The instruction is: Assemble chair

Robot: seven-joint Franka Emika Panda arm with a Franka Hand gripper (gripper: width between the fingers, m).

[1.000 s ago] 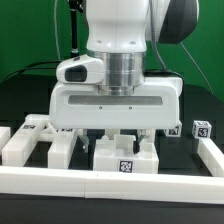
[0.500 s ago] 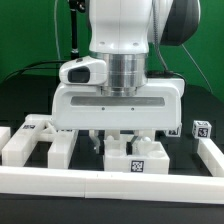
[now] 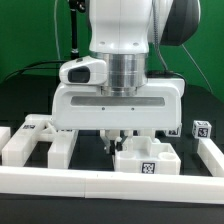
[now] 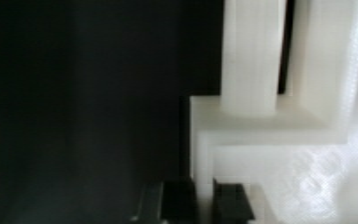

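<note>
The robot arm's dark 2-finger claw [image 3: 114,143] hangs straight down, low over the black table [image 3: 20,105]. Its fingers are closed on the white block's thin left wall (the wrist view shows a strip of white there). Just beside it, toward the exterior view's right, sits the chunky notched white plastic block [image 3: 146,160], with 1 black-and-white tag on its near face. The fingertips actually touch its side. In the wrist view the claw [image 4: 197,205] stands at the edge of that same block [image 4: 274,130].

A larger white plastic chair piece [image 3: 35,143] lies well apart at the exterior view's left. A small white tagged cube [image 3: 201,129] sits at the far right, and a long plain white bar [image 3: 100,183] runs along the near edge.

This looks like a grasp of the block by its wall rather than a push. To do it well, keep the tips low on the block's wall and grip it firmly so it moves without twisting. Move slowly and stop before the block jams against the near bar.
</note>
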